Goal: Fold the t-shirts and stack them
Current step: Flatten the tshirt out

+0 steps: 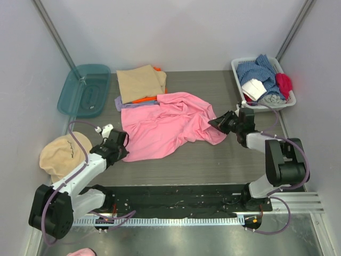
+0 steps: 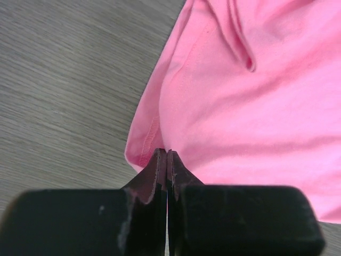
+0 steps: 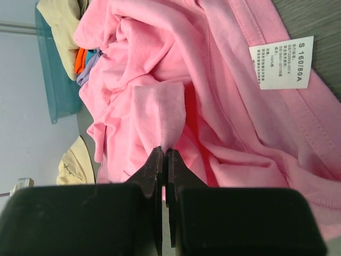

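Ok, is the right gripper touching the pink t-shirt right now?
Touching. The right wrist view shows the right gripper with its jaws shut on a fold of the pink t-shirt; the cloth rises straight out from between them.

Top cam overhead, facing down; wrist cams close, all share pink t-shirt [image 1: 165,128].

Pink shirt [image 1: 170,125]: unfolded, rumpled, spread mid-table, size label up. I pinch its hem with left gripper [image 2: 166,153] and a fold with right gripper [image 3: 164,151]. Behind it, touching: folded tan shirt [image 1: 141,82] on top, orange shirt [image 1: 146,99] and lilac shirt [image 1: 125,104] peeking out beneath.
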### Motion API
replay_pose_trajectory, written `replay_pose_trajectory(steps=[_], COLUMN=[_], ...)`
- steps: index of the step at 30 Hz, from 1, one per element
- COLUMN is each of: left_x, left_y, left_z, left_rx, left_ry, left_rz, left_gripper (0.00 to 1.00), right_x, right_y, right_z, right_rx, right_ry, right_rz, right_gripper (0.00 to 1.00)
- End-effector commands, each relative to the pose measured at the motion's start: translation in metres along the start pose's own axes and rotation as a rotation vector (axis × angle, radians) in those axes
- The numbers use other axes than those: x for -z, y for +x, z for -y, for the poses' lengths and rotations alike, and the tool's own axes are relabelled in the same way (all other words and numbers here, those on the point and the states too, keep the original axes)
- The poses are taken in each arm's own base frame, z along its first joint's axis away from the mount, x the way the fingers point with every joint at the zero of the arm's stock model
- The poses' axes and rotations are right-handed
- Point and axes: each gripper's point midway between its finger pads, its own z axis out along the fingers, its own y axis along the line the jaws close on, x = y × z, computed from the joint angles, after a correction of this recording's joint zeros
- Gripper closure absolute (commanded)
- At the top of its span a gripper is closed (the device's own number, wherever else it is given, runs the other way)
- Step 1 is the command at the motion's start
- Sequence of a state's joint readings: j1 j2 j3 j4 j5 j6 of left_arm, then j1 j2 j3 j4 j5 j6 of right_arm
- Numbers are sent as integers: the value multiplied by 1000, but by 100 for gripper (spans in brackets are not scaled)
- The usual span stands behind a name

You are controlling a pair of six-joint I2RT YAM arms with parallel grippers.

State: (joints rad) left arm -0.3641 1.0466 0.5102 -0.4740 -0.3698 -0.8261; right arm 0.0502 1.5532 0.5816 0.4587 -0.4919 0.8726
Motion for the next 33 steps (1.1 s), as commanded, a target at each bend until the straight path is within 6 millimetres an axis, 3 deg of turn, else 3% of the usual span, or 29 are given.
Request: replay_pose_trajectory(steps=[1,2,4,5,7,8,10,13,17,21,22,24,25,27,32,33], left_x=[29,44,62,81,97,114,134,156,180,214,224,242,253,276,323,341], left_y=[-51,-74,-93,-115,-131,-146,-165,-179,-187,-196,-198,-200,-200,-199,-188,-191], left_z=[33,47,55,67,70,73,76,71,57,38,33,23,19,16,12,11], left_rx=[5,17,-2,11,2,0,3,-5,-14,-3,-1,15,20,28,24,31], left_ry=[106,148,171,210,219,239,258,261,247,249,249,263,272,339,499,542], left_rz=[99,143,171,218,250,288,335,378,417,483,493,523,528,549,572,597], left_gripper=[100,100,100,100,100,100,100,100,100,100,100,100,100,100,100,100], right_x=[23,36,54,66,90,104,127,163,217,272,293,311,328,341,405,414], right_y=[-43,-65,-73,-92,-98,-110,-110,-114,-115,-113,-113,-107,-104,-93,-74,-73], right_z=[-49,-78,-82,-107,-120,-141,-152,-176,-197,-218,-231,-232,-245,-251,-287,-293], right_rx=[175,226,249,303,326,361,372,401,431,478,496,508,527,531,574,582], right_ry=[4,-22,70,55,103,88,110,108,133,143,126,145,120,95,0,-8], right_rz=[93,148,161,211,231,269,290,345,443,547,589,595,623,611,692,705], right_gripper=[99,99,99,99,99,99,99,99,99,99,99,99,99,99,99,99])
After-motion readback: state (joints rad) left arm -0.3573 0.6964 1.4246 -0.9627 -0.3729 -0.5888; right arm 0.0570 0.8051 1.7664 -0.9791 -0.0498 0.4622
